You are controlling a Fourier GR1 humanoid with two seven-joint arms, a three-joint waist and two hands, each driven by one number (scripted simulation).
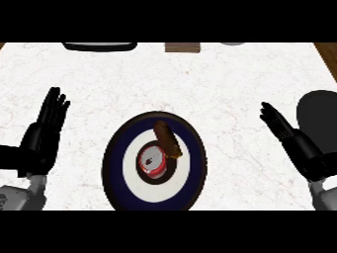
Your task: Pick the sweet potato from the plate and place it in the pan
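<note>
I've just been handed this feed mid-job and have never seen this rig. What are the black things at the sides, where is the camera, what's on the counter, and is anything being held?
The camera sits at the robot's head, looking steeply down at a white marble counter. The black shapes are its two hands on grey forearms: the left hand and the right hand, both open with straight fingers, holding nothing. Between them lies a dark-rimmed plate carrying the brown sweet potato, which lies partly over a red and white round object. The dark pan is at the right edge, beside the right hand. Along the far edge are a few cut-off objects I cannot identify.
</note>
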